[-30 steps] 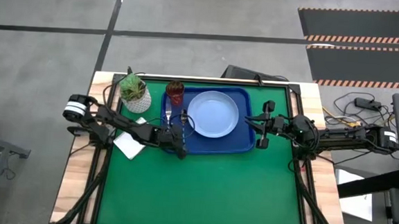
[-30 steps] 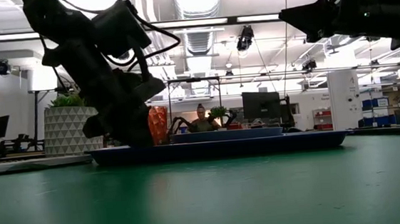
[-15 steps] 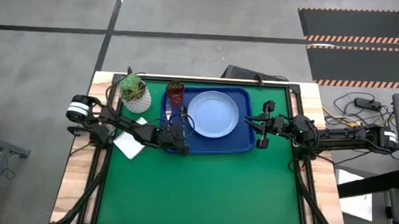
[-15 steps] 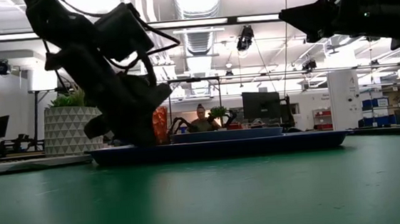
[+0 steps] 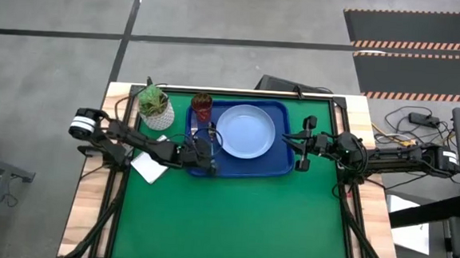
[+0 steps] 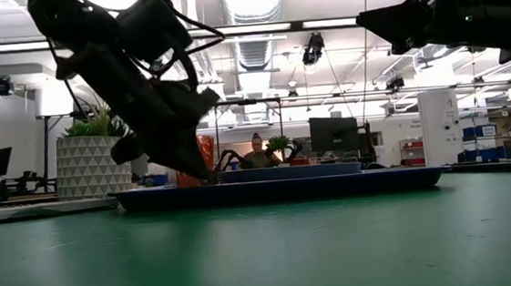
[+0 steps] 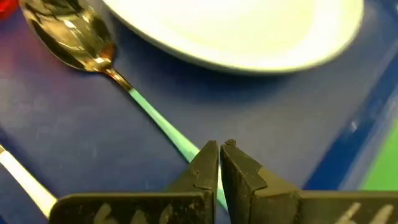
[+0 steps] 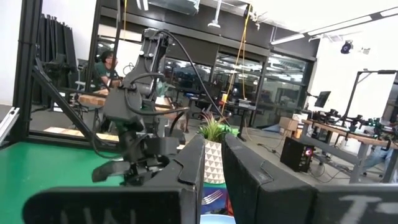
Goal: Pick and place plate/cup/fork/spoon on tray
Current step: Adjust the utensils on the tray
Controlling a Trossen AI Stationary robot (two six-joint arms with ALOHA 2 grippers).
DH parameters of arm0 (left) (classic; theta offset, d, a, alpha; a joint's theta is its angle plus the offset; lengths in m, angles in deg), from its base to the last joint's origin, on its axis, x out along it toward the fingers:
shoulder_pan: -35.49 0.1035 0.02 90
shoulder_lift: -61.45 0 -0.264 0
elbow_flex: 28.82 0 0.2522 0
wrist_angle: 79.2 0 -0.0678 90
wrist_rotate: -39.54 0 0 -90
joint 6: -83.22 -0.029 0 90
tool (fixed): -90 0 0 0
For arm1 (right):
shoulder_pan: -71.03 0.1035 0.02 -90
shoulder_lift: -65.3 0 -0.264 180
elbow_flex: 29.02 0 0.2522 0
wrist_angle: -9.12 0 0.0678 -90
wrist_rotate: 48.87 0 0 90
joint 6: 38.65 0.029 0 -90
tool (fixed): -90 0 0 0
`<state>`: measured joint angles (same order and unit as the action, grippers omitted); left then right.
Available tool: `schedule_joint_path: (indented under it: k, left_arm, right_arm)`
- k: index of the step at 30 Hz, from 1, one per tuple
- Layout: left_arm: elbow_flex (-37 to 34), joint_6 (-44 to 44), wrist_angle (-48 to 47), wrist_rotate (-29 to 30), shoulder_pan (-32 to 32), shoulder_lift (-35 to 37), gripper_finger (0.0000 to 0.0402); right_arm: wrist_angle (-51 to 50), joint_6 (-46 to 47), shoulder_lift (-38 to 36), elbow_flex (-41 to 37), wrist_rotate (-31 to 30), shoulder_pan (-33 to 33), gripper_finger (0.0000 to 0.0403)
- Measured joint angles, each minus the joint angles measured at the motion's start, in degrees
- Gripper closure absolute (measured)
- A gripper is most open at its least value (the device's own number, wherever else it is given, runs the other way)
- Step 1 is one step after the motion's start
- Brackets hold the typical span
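The deep-blue tray (image 5: 279,168) lies at the table's far middle. On it are the light-blue plate (image 5: 246,131), the dark-red cup (image 5: 202,105), the fork (image 5: 193,131) and the spoon (image 5: 212,136). My left gripper (image 5: 204,154) is shut over the tray's left part. Its fingertips (image 7: 219,152) stand just over the spoon's light handle (image 7: 155,118). The spoon's bowl (image 7: 71,37) lies beside the plate's rim (image 7: 249,31). My right gripper (image 5: 297,149) hovers shut and empty at the tray's right edge. My left gripper's shut fingers come slanting down from the table's left, over the free end of the spoon's handle (image 7: 186,146). The fingers hide that end, so I cannot tell whether they touch it. The spoon lies flat on the tray floor.
A white pot with a green plant (image 5: 158,108) stands left of the tray. A white card (image 5: 149,166) lies under my left arm. Open green mat (image 5: 232,225) fills the near half of the table.
My left gripper has gone a little toward the table's far edge over the tray's left part. It has risen slightly and tipped to a slightly stronger slant.
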<state>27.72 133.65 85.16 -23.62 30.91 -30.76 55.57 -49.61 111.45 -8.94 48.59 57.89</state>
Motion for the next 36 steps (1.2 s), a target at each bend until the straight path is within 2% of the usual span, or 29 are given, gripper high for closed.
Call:
schedule_joint_path:
  k: [6,18,22,26,36]
  left_arm:
    - [-0.13,-3.25,-3.70,-5.50,-0.02,2.34,0.0402]
    - [-0.68,-1.29,-2.65,-5.41,0.00,-1.25,0.0402]
    - [-0.61,-1.30,0.73,-5.28,0.02,-1.41,0.0402]
    - [-0.68,-1.27,0.42,-3.87,0.02,-1.51,0.0402]
    - [-0.92,-1.29,-3.73,-5.11,0.09,1.33,0.0402]
  right_arm:
    - [-0.02,0.00,0.00,0.00,0.00,0.00,0.0360]
    - [-0.27,-0.08,0.04,0.00,0.00,0.00,0.0360]
    - [-0.04,-0.11,-0.04,0.00,0.00,0.00,0.0360]
    - [0.02,0.02,0.00,0.00,0.00,0.00,0.0360]
    - [-0.18,-0.09,0.02,0.00,0.00,0.00,0.0360]
